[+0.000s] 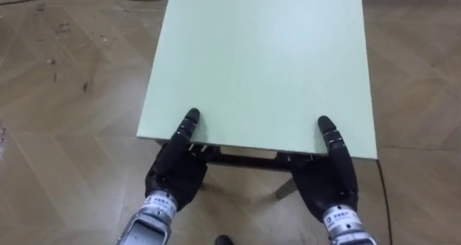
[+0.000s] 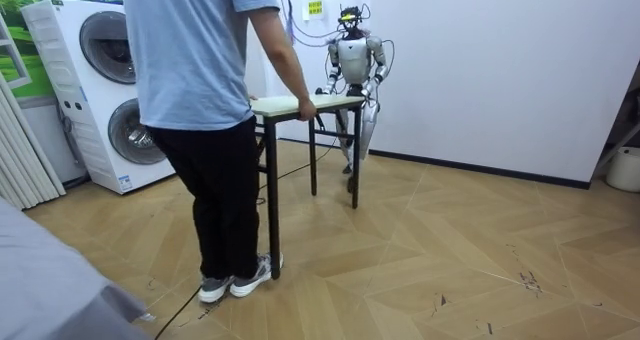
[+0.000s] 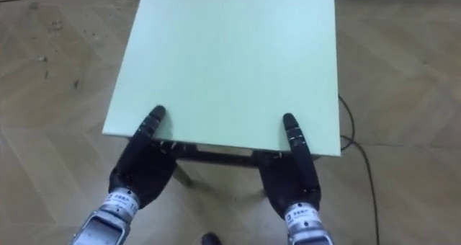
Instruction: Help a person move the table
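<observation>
A pale green table (image 1: 259, 58) stretches away from me, its near short edge just in front of my body. My left hand (image 1: 176, 173) grips that edge near the left corner, thumb on top and palm below. At the right corner my right hand (image 1: 328, 180) grips the same edge in the same way. In the room view a person (image 2: 200, 100) in a light blue shirt stands at the table's (image 2: 300, 104) far end. The person's hand (image 2: 305, 108) holds that end, and I stand upright at the other end, close to the white wall.
Two stacked washing machines (image 2: 100, 90) stand at the room view's left, with a pale curtain (image 2: 20, 150) beside them. A white container (image 2: 625, 168) sits by the wall at the far right. Wooden herringbone floor (image 1: 65, 130) lies open on both sides of the table.
</observation>
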